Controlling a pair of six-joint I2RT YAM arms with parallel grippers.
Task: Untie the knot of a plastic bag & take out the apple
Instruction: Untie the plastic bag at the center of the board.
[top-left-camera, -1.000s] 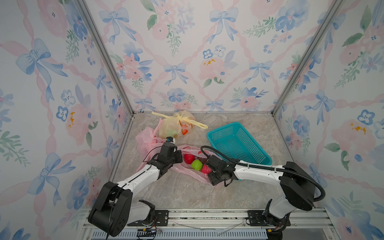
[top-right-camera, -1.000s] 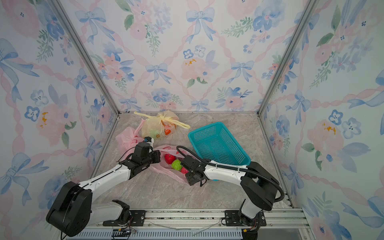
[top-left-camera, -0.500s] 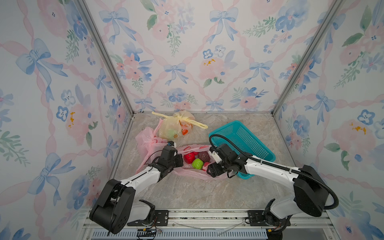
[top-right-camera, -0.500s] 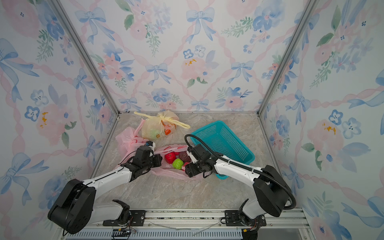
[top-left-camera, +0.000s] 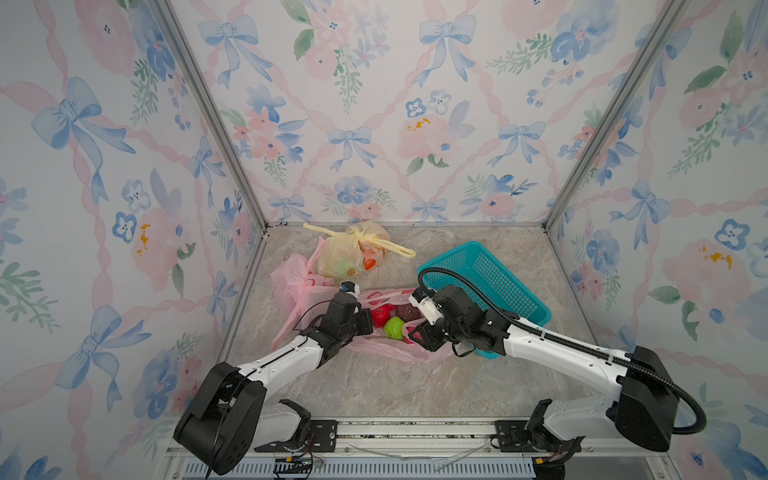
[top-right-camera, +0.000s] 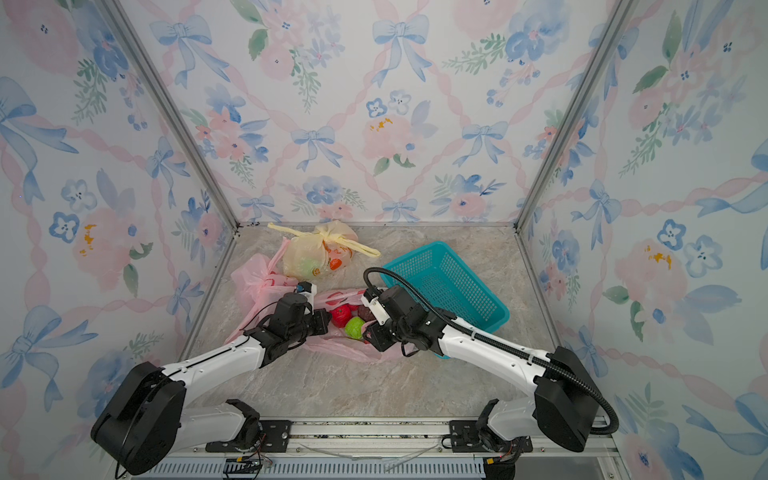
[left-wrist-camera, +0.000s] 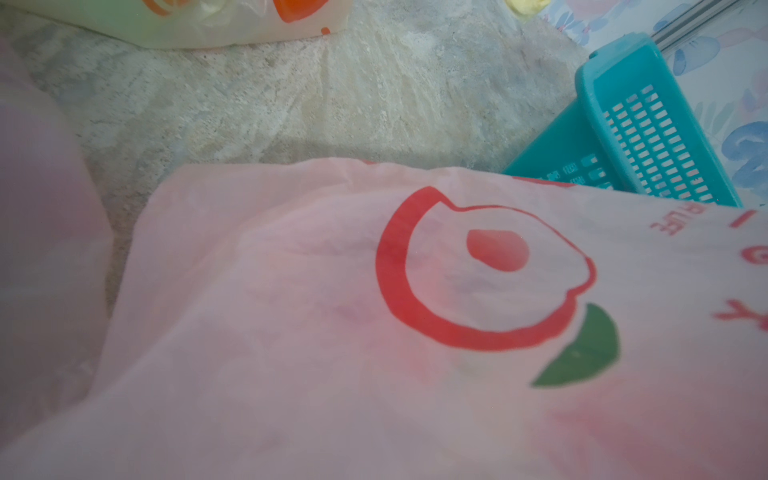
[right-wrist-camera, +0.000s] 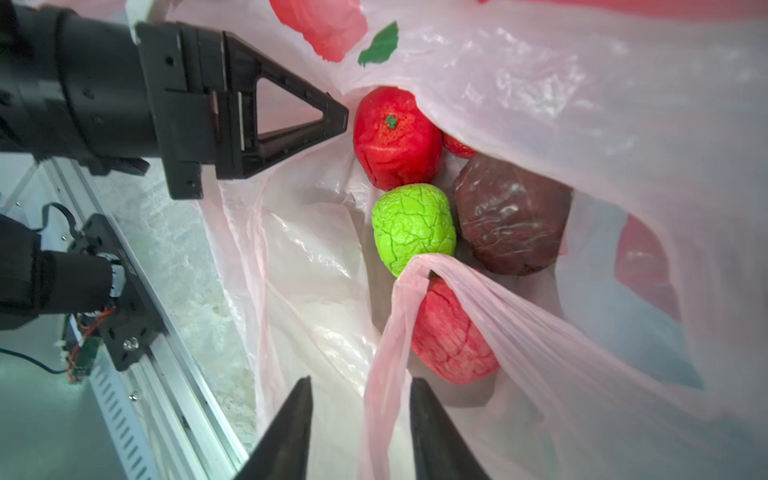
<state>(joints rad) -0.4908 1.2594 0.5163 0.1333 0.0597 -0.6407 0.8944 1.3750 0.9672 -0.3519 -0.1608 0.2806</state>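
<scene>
A pink plastic bag (top-left-camera: 386, 351) (top-right-camera: 345, 349) lies with its mouth open in both top views. Inside are a red round fruit (right-wrist-camera: 395, 137) (top-left-camera: 382, 316), a crackled green one (right-wrist-camera: 411, 226) (top-right-camera: 354, 327), a dark brown lump (right-wrist-camera: 511, 216) and a crackled red one (right-wrist-camera: 451, 336). I cannot tell which is the apple. My left gripper (right-wrist-camera: 345, 118) (top-left-camera: 368, 322) is shut on the bag's left rim. Pink film (left-wrist-camera: 291, 332) fills the left wrist view. My right gripper (right-wrist-camera: 360, 386) (top-left-camera: 415, 332) is at the right rim, jaws apart, with a loose bag strip (right-wrist-camera: 386, 353) hanging between them.
A teal basket (top-left-camera: 486, 286) stands right behind the right wrist. A tied yellow bag (top-left-camera: 353, 253) and another pink bag (top-left-camera: 295, 282) sit at the back left. Flowered walls close three sides, and a metal rail (top-left-camera: 374, 428) runs along the front.
My right arm has swung back toward the basket, so its wrist now reaches the bag from the right. The bag's mouth stands wider. The left gripper has hardly moved.
</scene>
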